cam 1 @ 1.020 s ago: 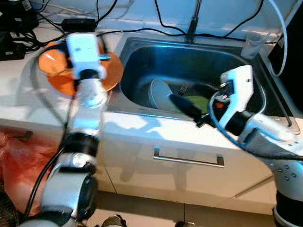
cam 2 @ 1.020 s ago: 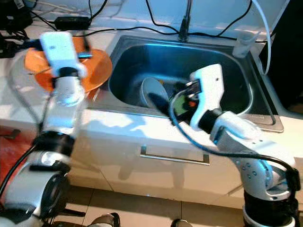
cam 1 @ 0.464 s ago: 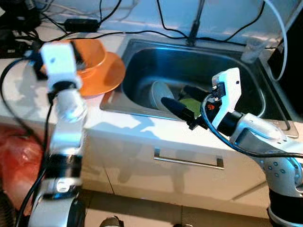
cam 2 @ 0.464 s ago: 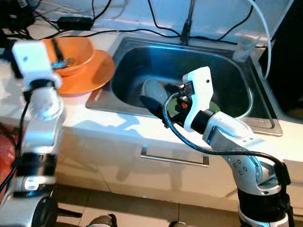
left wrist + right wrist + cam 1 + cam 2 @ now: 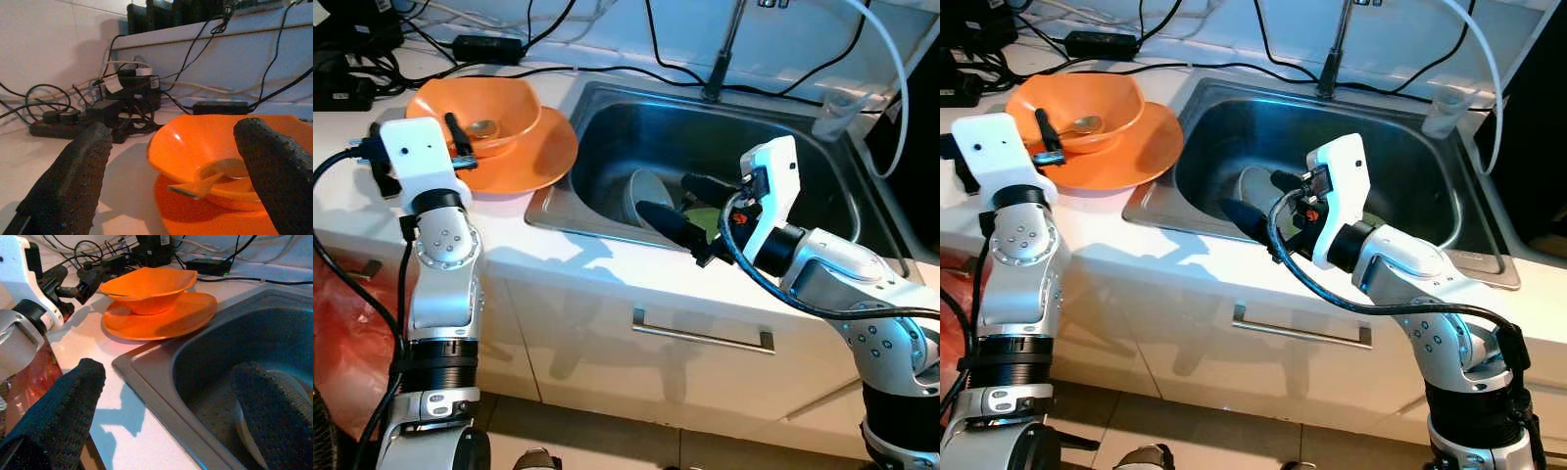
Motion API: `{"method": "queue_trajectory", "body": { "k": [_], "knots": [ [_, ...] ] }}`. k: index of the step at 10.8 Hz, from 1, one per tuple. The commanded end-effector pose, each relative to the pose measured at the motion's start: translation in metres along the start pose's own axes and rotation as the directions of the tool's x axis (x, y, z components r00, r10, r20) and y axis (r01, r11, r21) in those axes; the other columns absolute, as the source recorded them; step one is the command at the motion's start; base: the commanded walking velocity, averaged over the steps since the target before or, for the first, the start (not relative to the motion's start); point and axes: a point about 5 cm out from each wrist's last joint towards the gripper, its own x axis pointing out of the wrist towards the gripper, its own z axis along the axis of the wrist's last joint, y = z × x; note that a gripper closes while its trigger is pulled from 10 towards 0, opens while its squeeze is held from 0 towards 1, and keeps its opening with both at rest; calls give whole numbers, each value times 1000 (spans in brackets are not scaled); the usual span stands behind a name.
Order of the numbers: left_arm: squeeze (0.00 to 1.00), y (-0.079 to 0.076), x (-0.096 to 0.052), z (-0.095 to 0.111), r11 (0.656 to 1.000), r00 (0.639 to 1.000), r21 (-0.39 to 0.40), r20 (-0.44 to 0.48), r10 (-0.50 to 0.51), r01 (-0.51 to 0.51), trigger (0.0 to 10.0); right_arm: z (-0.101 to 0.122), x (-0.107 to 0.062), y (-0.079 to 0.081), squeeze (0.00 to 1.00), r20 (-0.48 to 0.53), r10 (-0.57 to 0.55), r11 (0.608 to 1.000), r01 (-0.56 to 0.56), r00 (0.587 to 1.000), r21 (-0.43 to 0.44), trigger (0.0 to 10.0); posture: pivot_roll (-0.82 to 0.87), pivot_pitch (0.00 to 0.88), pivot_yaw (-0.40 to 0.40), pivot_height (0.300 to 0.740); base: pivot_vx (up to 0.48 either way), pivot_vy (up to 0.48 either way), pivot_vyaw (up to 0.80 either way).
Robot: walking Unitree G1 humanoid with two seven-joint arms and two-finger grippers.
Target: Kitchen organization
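Observation:
An orange bowl [image 5: 484,113] with a spoon [image 5: 481,127] in it sits on an orange plate [image 5: 546,157] on the white counter, left of the steel sink [image 5: 783,127]. My left gripper [image 5: 172,131] is open at the bowl's near left side, one finger [image 5: 456,132] reaching over the rim, nothing held. A pale bowl [image 5: 646,191] lies tilted in the sink beside a green plate [image 5: 707,217]. My right gripper [image 5: 664,194] hangs open over the sink's front part, well above and to the front right of the pale bowl, holding nothing.
A faucet [image 5: 720,59] rises behind the sink and a clear cup [image 5: 834,103] stands at its back right corner. Power adapters and cables [image 5: 489,44] crowd the counter's back left. A red bag [image 5: 342,333] sits on the floor at the left. A drawer handle [image 5: 700,333] is below the counter.
My left arm has drawn back from above the orange dishes toward the counter's front left, uncovering bowl and plate. The right gripper has shifted slightly left over the sink.

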Motion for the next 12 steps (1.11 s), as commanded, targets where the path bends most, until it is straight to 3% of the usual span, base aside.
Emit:
{"method": "queue_trajectory", "body": {
  "k": [1,5,10,11,12],
  "knots": [
    [0,-5,-1,-3,999,999,-5,-6,-33,33,10000,3,-1,-3,0,5,-8,1000,8,1000,-18,10000,24,83,-88,740,0,0,0],
    [0,-15,2,-15,998,997,-35,-45,-55,54,10000,5,-9,-5,0,-7,-30,999,30,1000,-29,10000,-17,98,-89,740,0,0,0],
    [0,-15,11,-21,998,998,-46,-38,-49,47,10000,5,-12,-6,0,-17,-41,999,40,999,-32,10000,-38,106,-93,740,0,0,0],
    [0,-16,12,-23,997,998,-49,-36,-53,51,39,5,-13,-5,0,-20,-44,999,43,999,-31,10000,-44,107,-93,740,0,0,0],
    [0,-16,13,-24,997,998,-55,-35,-55,53,0,5,-13,-5,0,-21,-45,999,44,999,-32,10000,-44,108,-92,740,0,0,0]
  ]
}}
